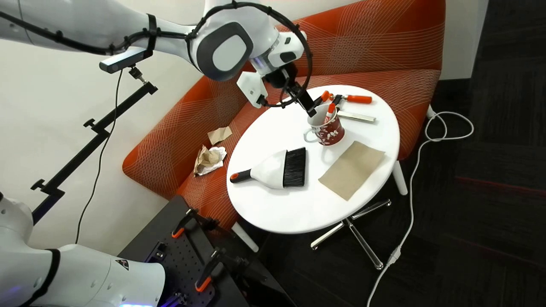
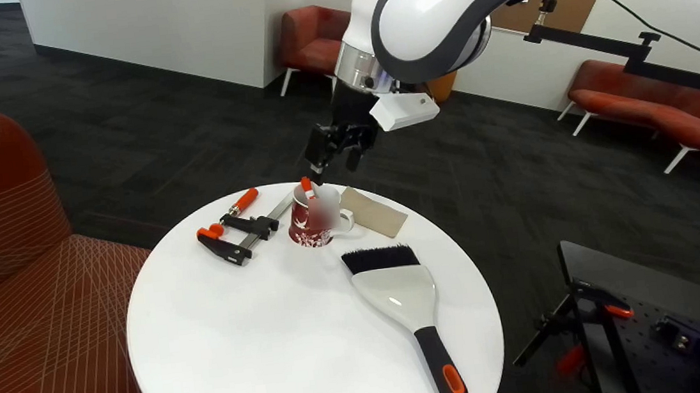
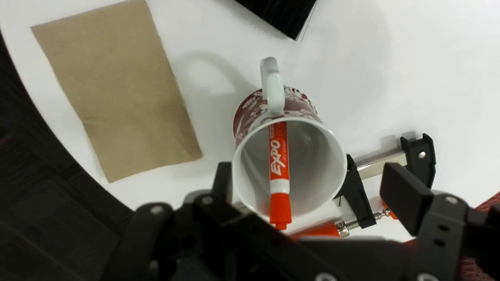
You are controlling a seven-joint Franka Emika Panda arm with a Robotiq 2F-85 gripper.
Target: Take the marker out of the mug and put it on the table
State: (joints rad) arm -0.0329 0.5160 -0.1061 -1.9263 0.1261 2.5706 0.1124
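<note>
The marker point(image 3: 279, 156) is a red-and-white stick with a red cap. It leans inside the mug point(image 3: 316, 164), its cap sticking out past the rim; it also shows in both exterior views point(image 1: 329, 112) point(image 2: 307, 188). The mug, dark red with white flowers and a white handle, stands upright on the round white table point(image 1: 264, 204) in both exterior views point(image 1: 331, 133) point(image 2: 302, 224). My gripper point(image 3: 312, 181) is open and empty above the mug. In the wrist view its fingers lie on either side of the marker's cap. It also shows in both exterior views point(image 1: 310, 106) point(image 2: 335, 164).
A bar clamp point(image 2: 253, 228) with an orange handle lies right beside the mug. A brown paper piece point(image 1: 352, 169) lies on the mug's other side. A white brush point(image 1: 271, 169) with black bristles lies near the mug. An orange-red bench point(image 1: 367, 47) borders the table.
</note>
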